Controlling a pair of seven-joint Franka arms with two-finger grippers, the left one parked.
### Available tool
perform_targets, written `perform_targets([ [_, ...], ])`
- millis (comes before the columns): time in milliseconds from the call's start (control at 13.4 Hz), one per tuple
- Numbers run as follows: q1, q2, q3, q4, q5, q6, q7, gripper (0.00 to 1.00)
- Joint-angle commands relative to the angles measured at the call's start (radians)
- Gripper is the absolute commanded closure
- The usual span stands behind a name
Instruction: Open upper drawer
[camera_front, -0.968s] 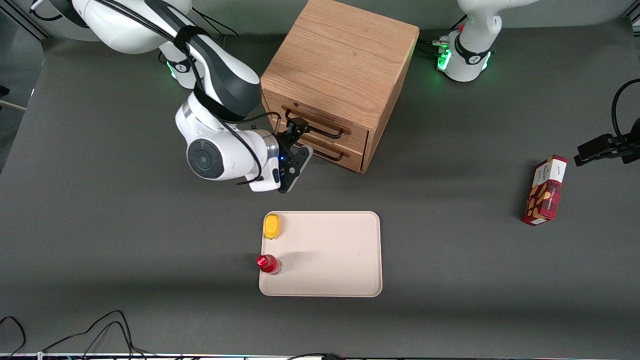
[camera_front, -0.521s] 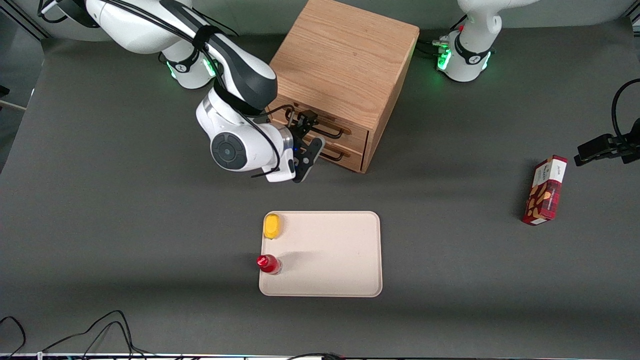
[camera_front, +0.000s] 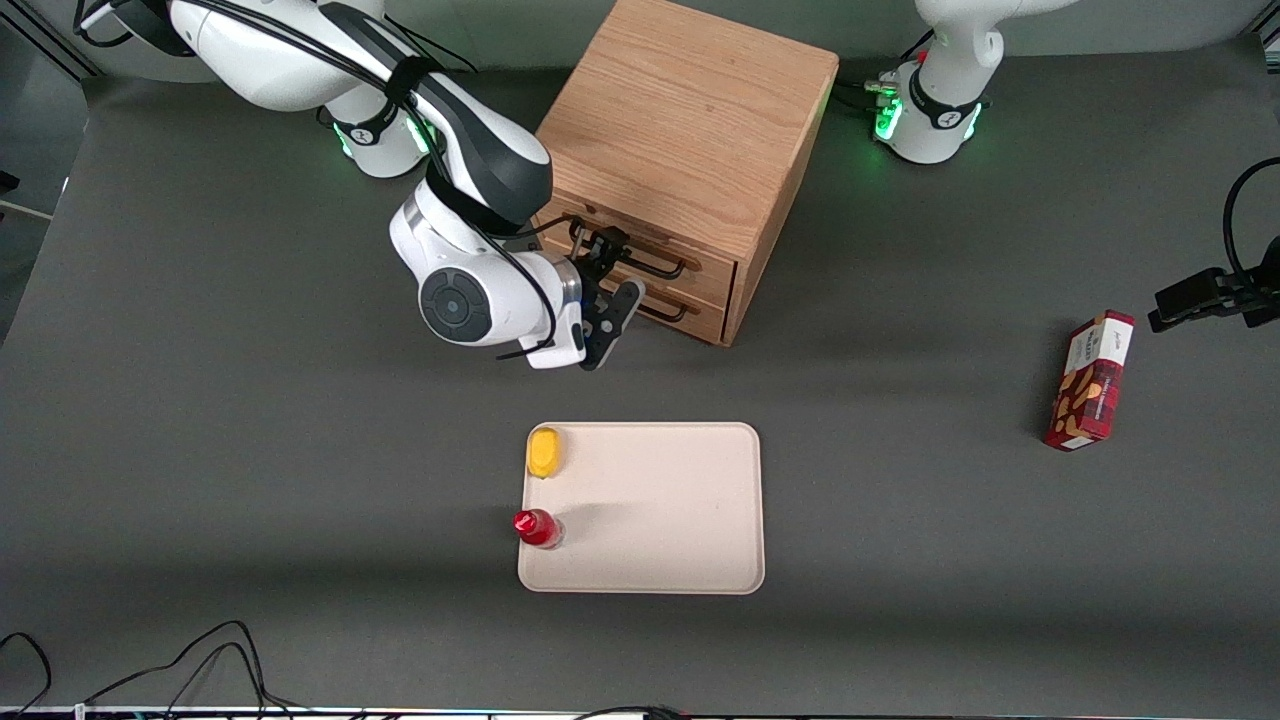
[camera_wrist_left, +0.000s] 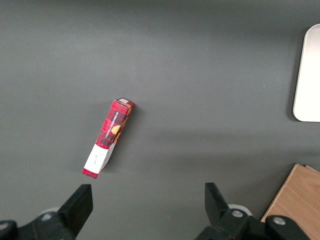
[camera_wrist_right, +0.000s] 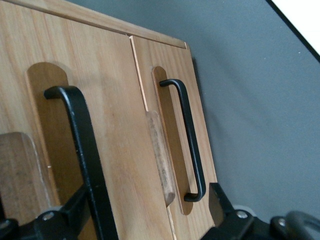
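Dark grey table (camera_front: 200, 450) with a boxy oak cabinet (camera_front: 690, 110) set at an angle; gripper (camera_front: 606, 270) is right at the cabinet's drawer face, level with the upper drawer (camera_front: 640, 250); fingers spread apart, one finger (camera_front: 600, 243) at the upper drawer's black handle (camera_front: 630, 255), the other (camera_front: 618, 312) lower, down over the bottom drawer (camera_front: 660, 305); wrist view agrees: upper handle bar (camera_wrist_right: 82, 150) runs between the two spread fingertips, nothing clamped yet; bottom drawer's handle (camera_wrist_right: 187, 145) sits between the fingertips too; upper drawer looks fully in, flush with the cabinet front; my read: step in hand is lining up on the handle, grasp not yet made; next move calls for closing on the upper bar only, then a straight pull along the drawer's slide axis, which is skewed to the table edge; risk is catching the lower handle, or pulling off-axis and dragging the cabinet; vs half a second ago: wrist has backed off slightly toward the working arm's end, small correction only, fingers as wide as before, drawer unmoved; nearer the front camera than the gripper: beige tray (camera_front: 680, 500) with a yellow item (camera_front: 545, 452) and a red bottle (camera_front: 537, 527); red snack box (camera_front: 1090, 382) well off toward the parked arm's end.
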Motion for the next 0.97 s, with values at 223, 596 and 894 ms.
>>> perform_targets([
  [223, -0.009, 0.117, -0.007, 0.159, -0.08, 0.013, -0.001, 0.0],
  [596, -0.017, 0.169, -0.075, 0.277, -0.077, -0.035, -0.007, 0.0],
  [894, -0.017, 0.197, -0.121, 0.372, -0.078, -0.08, -0.013, 0.0],
])
